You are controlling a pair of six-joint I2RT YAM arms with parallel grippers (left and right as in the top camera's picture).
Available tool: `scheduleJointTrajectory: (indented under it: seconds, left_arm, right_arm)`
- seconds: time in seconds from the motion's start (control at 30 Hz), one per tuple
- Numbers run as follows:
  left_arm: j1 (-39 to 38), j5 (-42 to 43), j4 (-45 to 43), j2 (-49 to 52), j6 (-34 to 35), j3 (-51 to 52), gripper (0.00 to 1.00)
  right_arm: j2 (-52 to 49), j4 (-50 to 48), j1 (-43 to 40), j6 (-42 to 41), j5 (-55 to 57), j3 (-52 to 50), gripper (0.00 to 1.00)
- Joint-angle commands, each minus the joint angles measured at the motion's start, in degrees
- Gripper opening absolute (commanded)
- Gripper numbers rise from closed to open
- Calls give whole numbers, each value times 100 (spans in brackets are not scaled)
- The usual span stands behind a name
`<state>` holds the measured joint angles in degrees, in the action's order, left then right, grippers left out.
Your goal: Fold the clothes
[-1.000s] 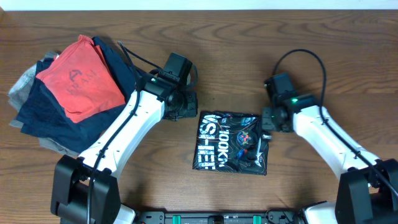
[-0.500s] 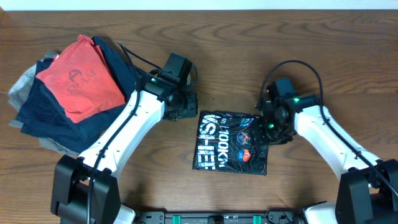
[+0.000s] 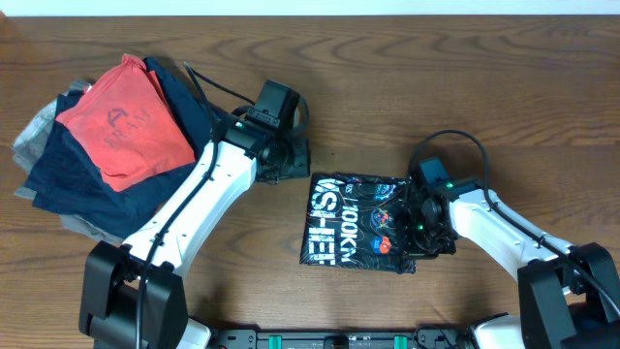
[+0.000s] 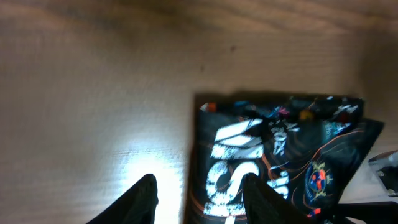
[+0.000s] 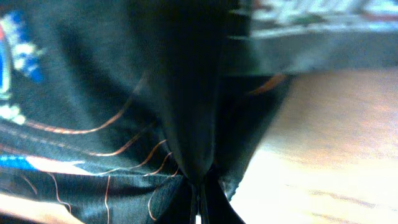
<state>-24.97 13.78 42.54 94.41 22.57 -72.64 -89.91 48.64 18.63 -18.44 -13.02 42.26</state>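
The clothes, a black shiny jersey (image 3: 354, 223) with white lettering and thin orange lines, lie folded into a small rectangle at the table's middle. My right gripper (image 3: 418, 231) sits on its right edge. In the right wrist view the gripper (image 5: 199, 196) is shut, pinching a raised fold of the jersey (image 5: 93, 112). My left gripper (image 3: 288, 163) hovers just beyond the jersey's far left corner. In the left wrist view it (image 4: 198, 193) stands open, one fingertip over bare wood and the other over the jersey (image 4: 280, 155), holding nothing.
A heap of other garments lies at the far left: a red-orange shirt (image 3: 126, 121) on top of navy blue ones (image 3: 77, 184). Brown wooden tabletop (image 3: 504, 107) surrounds the jersey. Black cables loop above both wrists.
My right gripper moved back along the jersey's right edge, came down and shut on the fabric. The left arm stayed in place, its jaws opening slightly.
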Motion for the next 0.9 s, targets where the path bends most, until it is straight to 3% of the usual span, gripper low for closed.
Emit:
scheduleJointTrajectory:
  seconds: [0.0,0.17,0.27,0.4,0.53,0.87]
  left_arm:
    - [-66,168,-190,79,-404,31,47]
    - [-238,247,-656,177,-929,31,55]
    - [-321,282,-778,380,-927,31,57]
    - [-389,811,-529,754,-916,31,65]
    - [-387,879,197,984,-393,31,80]
    - [-549,1130,195,1174,-385,44,86]
  right_arm:
    - [116,63,-225,-1099,927,74,1]
    - [131,-162,-839,-1113,1244,302,8]
    - [131,-243,-977,-953,968,315,24]
    - [131,-221,-940,-841,951,313,36]
    - [131,-144,-940,-728,960,310,37]
    - [131,-125,-940,-717,957,308,38]
